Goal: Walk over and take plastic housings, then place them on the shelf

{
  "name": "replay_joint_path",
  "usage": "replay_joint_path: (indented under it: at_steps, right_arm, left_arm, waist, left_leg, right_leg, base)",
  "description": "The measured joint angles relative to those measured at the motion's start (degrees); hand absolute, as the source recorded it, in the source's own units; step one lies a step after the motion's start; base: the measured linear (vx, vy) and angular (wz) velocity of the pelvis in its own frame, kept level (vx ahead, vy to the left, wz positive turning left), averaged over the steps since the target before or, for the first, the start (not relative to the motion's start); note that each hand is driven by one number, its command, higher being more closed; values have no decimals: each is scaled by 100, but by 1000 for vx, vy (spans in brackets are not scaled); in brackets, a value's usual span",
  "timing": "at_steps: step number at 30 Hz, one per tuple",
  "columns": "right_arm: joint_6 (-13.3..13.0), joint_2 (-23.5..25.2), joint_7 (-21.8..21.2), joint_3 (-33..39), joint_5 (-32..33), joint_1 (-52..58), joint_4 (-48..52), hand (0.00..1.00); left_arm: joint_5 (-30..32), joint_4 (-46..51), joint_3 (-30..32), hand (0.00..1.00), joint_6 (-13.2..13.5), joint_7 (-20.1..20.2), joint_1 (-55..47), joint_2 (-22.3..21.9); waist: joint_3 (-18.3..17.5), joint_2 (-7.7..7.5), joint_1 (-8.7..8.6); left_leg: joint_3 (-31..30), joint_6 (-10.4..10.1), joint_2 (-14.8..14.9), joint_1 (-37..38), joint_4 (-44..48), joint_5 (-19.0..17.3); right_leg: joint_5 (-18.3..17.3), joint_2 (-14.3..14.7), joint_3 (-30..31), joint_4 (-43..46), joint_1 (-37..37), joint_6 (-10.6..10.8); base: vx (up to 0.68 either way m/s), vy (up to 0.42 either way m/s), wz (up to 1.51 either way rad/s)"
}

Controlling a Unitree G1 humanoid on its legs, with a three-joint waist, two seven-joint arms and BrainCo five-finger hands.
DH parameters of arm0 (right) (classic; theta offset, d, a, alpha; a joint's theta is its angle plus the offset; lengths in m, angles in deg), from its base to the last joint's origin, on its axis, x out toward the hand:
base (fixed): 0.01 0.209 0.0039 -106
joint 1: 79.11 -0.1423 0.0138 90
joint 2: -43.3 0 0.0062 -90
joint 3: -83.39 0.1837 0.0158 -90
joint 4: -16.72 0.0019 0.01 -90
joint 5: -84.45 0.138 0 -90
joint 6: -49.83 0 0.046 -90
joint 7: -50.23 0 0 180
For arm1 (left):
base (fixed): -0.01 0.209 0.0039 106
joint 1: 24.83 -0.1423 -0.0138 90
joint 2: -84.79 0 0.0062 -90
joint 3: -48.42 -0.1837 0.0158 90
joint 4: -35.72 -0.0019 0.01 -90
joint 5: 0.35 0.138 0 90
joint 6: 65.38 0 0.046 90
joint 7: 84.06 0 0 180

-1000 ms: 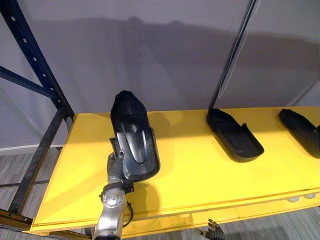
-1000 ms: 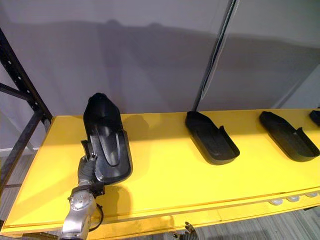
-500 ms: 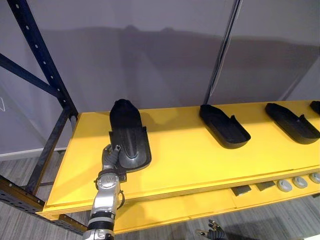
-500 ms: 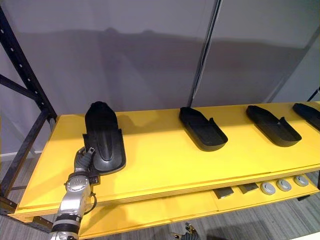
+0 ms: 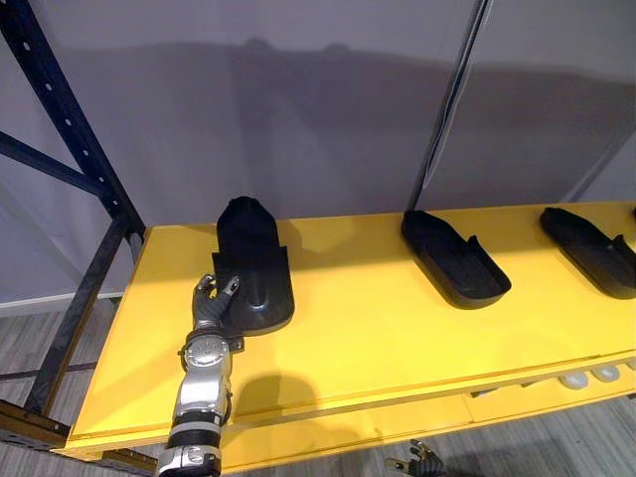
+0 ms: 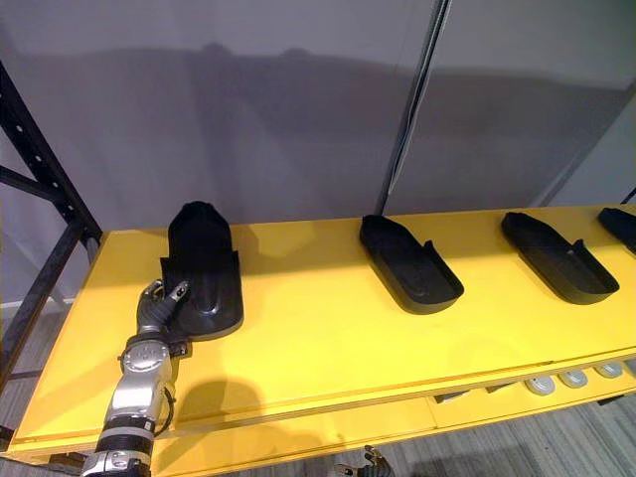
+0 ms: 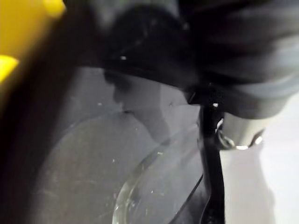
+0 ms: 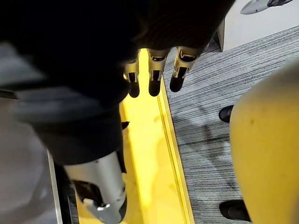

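Note:
A black plastic housing lies flat on the yellow shelf near its left end, its narrow end toward the back wall. My left hand rests at the housing's near left corner. Its fingers are relaxed and spread against the rim, not curled round it. My right hand hangs low in front of the shelf edge with straight fingers and holds nothing. Its fingertips peek in at the bottom of the left eye view.
Further right on the same board lie more black housings. A dark blue rack upright stands at the left and a thin grey post behind. Small grey parts sit on the lower level.
The housing has come down from a tilted, lifted hold to lying flat on the shelf. My left hand's fingers have loosened from it. The camera has shifted.

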Motion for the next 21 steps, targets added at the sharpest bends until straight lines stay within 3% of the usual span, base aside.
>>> replay_joint_path:
  at_steps: [7,13,15,21]
  right_arm:
    - [0,2,-1,-2,1,6,7,0]
    - [0,4,-1,2,2,13,8,0]
    - [-1,5,-1,24,5,18,5,0]
    - [-13,35,6,209,11,80,29,0]
  left_arm:
    - [-4,310,-20,0,39,-3,-18,2]
    - [-20,1248,-115,0,302,-103,-241,-6]
    - [-21,1808,-169,0,341,-172,-395,-98]
    - [-5,3701,-694,0,833,-238,-998,-453]
  waist:
    - [49,-67,24]
    - [52,-65,60]
    - [52,-65,81]
    - [62,-42,199]
  left_leg:
    - [43,14,-3,11,-3,-15]
    - [49,14,-3,14,-13,-15]
    - [63,13,5,8,2,-15]
    - [75,6,39,22,22,-67]
  right_leg:
    - [14,-8,23,8,-13,-17]
    - [13,-8,28,10,-10,-16]
    - [14,-2,75,62,-12,-13]
    - [8,22,187,207,-48,-9]
  base:
    - [-66,13,-2]
    - [-5,1,0]
    - [44,0,-3]
    - [-8,1,-2]
